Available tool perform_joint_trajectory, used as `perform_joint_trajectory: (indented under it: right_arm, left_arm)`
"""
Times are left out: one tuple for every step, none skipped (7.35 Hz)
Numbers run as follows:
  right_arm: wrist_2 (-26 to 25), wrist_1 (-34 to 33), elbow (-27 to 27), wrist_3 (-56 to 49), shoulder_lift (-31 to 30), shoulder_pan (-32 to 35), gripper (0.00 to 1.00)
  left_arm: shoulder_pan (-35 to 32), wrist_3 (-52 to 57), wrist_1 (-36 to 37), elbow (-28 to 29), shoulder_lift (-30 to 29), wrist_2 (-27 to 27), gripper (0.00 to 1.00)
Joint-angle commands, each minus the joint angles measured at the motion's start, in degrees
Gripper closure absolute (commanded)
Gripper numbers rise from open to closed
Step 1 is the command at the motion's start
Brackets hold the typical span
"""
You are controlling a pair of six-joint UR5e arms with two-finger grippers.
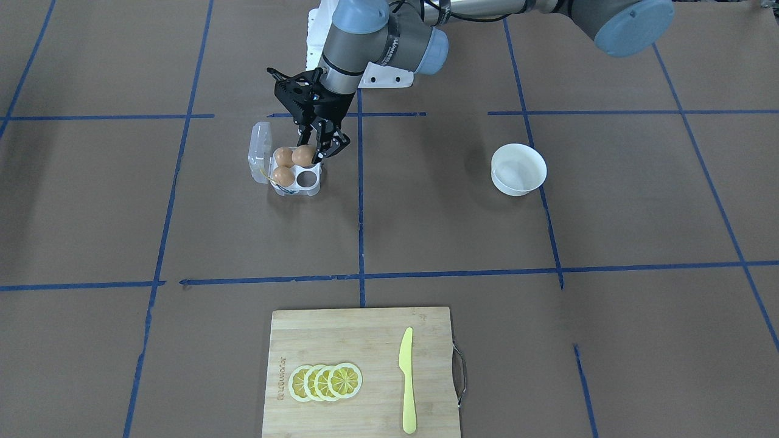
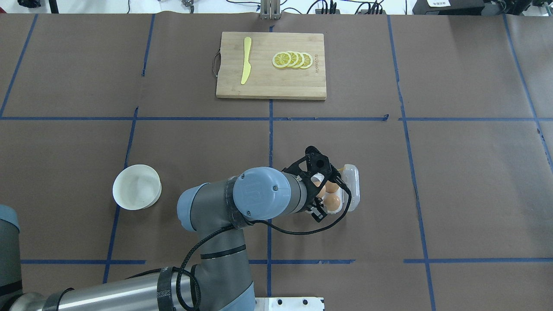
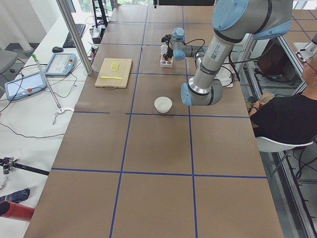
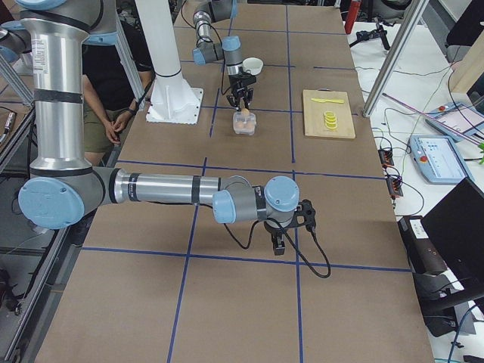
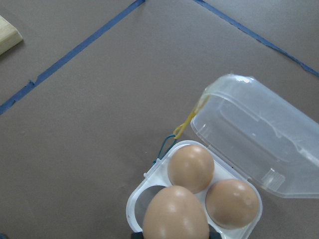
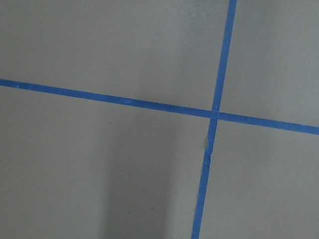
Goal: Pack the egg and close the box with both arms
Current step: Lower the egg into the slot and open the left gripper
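From behind the robot, one camera looks down on the table (image 2: 453, 172); another faces it from across. Both share the box (image 2: 351, 186) and cutting board (image 2: 268, 84).

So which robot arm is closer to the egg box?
The left one. The left pincer is right over the box, holding an egg. The right pincer hangs over bare table, far from the box.
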Motion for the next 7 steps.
perform_joint_trajectory:
  right_arm:
    - [0.0, 0.0, 0.05, 0.0, 0.0, 0.0, 0.0]
    - [0.0, 0.0, 0.05, 0.0, 0.0, 0.0, 0.0]
    - [-0.09, 0.0, 0.05, 0.0, -0.09, 0.0, 0.0]
    - [0.0, 0.0, 0.05, 0.0, 0.0, 0.0, 0.0]
    - [0.0, 0.0, 0.05, 0.0, 0.0, 0.0, 0.0]
    - [0.0, 0.0, 0.05, 0.09, 0.0, 0.0, 0.0]
    - [0.09, 0.0, 0.05, 0.61, 0.35, -0.87, 0.0]
  left_arm:
    - [0.58, 0.01, -0.01, -0.08, -0.06, 0.97, 0.34]
    - [0.58, -0.08, -0.01, -0.17, 0.03, 0.97, 0.01]
    - [0.67, -0.25, -0.01, -0.08, 0.03, 0.97, 0.0]
    - [0.67, -0.34, -0.01, -0.17, -0.05, 0.97, 0.0]
    - [0.67, -0.43, 0.07, -0.34, -0.06, 0.97, 0.0]
    - [0.58, -0.34, 0.42, -1.39, 0.12, 1.14, 0.0]
    - [-0.11, -0.6, 1.12, -4.7, 2.47, 0.97, 0.0]
